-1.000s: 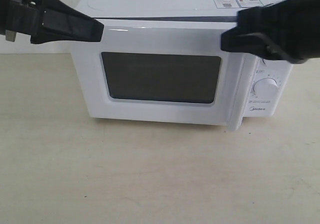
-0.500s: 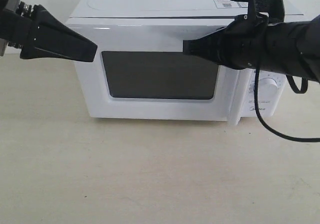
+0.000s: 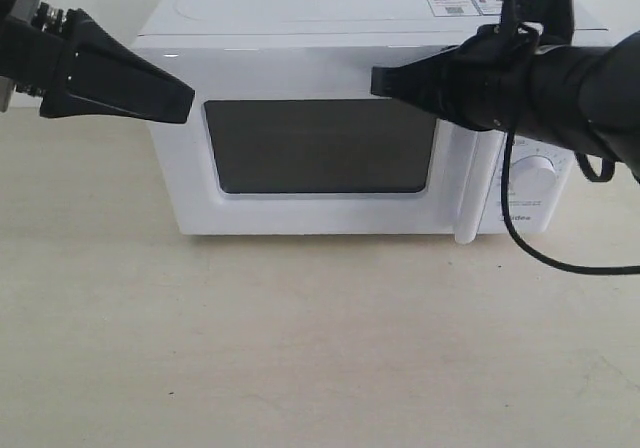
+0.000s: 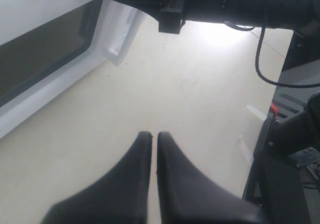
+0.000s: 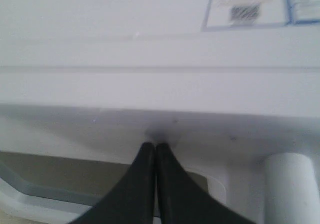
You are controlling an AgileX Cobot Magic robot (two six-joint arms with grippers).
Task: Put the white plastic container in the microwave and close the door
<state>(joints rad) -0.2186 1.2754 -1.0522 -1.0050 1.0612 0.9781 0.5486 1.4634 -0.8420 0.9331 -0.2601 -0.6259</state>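
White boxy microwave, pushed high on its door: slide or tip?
Tipping seems unlikely: the white boxy microwave sits wide and low on the beige table. The shut right gripper meets the white door near its top; the smooth tabletop might allow slight sliding.

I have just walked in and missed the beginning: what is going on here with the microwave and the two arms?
The right claw, shut, rests its tips against the top of the door of the microwave, above the dark window and near the handle. The door looks closed. The left claw, also shut and empty, hovers by the microwave's upper left corner, holding nothing. No container shows; the window is too dark to see inside.
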